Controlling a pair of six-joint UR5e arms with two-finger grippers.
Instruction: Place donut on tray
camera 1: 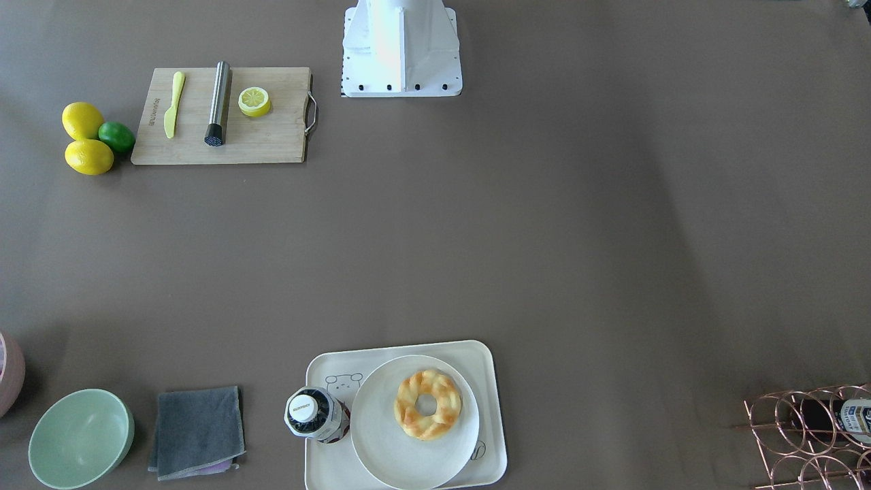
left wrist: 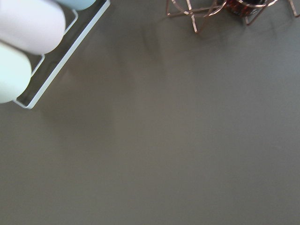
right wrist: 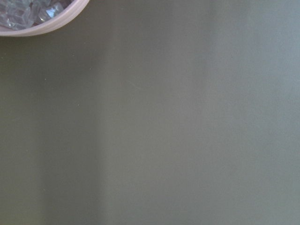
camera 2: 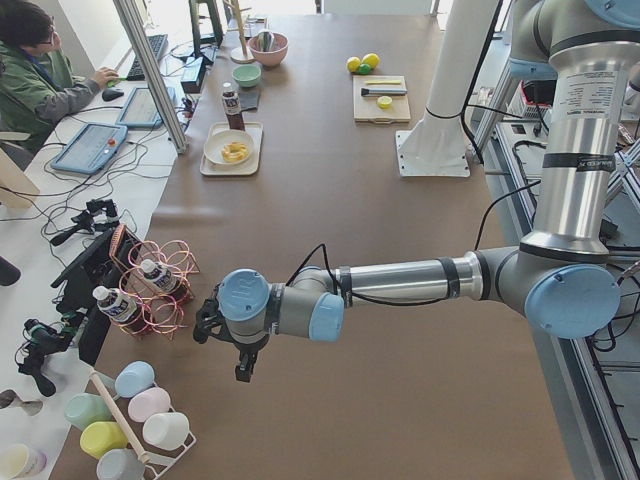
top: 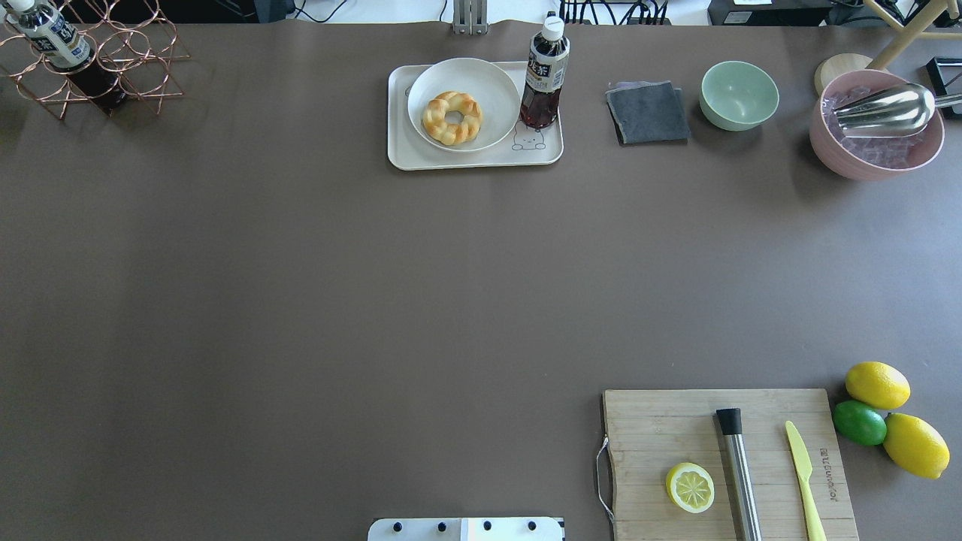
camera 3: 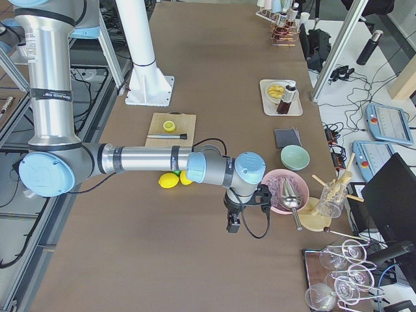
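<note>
Watch the bottle (camera 1: 316, 414) first. It stands upright on the tray (camera 1: 325, 468) right against the plate (camera 1: 378, 448), so a gripper coming in from that side could tip it over. The plate covers most of the tray and leaves only narrow bare strips and corners. If you aim for bare tray, the donut (camera 1: 427, 404) may land half on the plate's rim and tilt or roll. A pinch through the centre hole could also drag the light plate along, and too hard a squeeze would likely crush the pastry. Both arms are well away from it at opposite ends of the table. The left gripper (camera 2: 241, 366) hangs near the copper wire rack (camera 2: 160, 288) and the right gripper (camera 3: 233, 223) just beside the pink bowl (camera 3: 283, 192), so a careless first swing could clip either one. Only the 2 side views show the grippers, and you cannot tell from them whether the jaws are apart or together. The wrist cameras show mostly tabletop. The donut lies flat near the middle of the plate, which rests on the tray at the table's far edge from the robot. It is a golden-yellow braided ring with browned patches, its hole facing up, and it looks whole and undamaged.
</note>
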